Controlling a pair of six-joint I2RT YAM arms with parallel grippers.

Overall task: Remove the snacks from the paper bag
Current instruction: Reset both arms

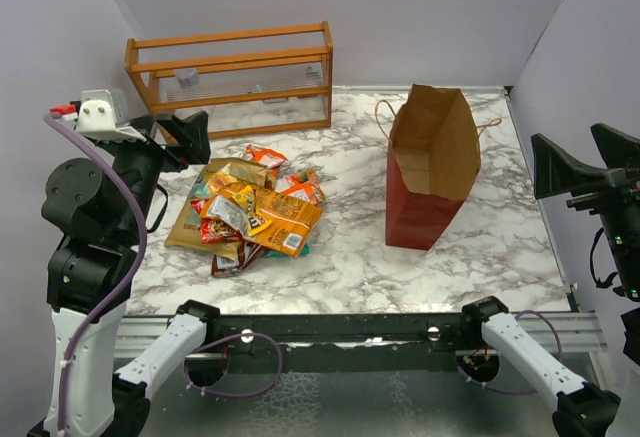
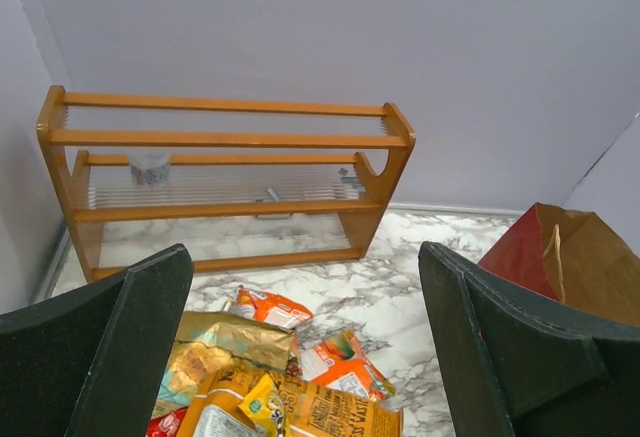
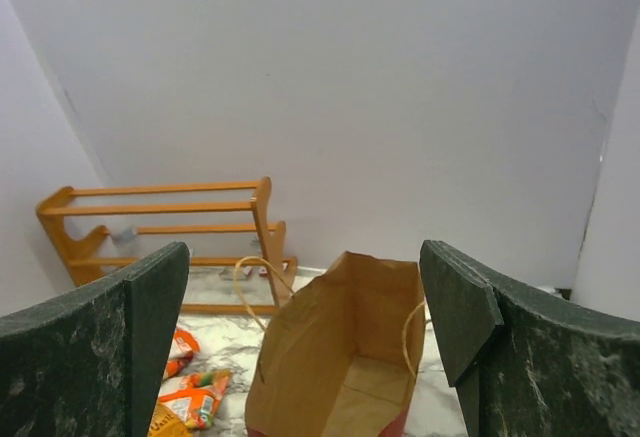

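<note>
Clearance is the thing to mind now. Left pincer hangs raised with its jaws spread as wide as they go and nothing between them. The snacks lie heaped on the marble table just below and ahead of it, with the orange rack further ahead beyond the heap. Well off to that pincer's right the paper bag stands upright, mouth open upward, apart from the pile. Right pincer is raised too, jaws fully apart and empty, with the bag ahead of it and below. From its wrist view the brown inside shows down to the bag's floor, and no packet is visible there, though the nearest corner is hidden by the rim. So the emptying looks finished, or very nearly. Doing this step well means a check, not a grab. Tilt the right pincer over the mouth to see the hidden corner, and keep its fingers clear of the cord handles so the bag does not tip. Lift the left one straight up so it drags no packet off the heap.
</note>
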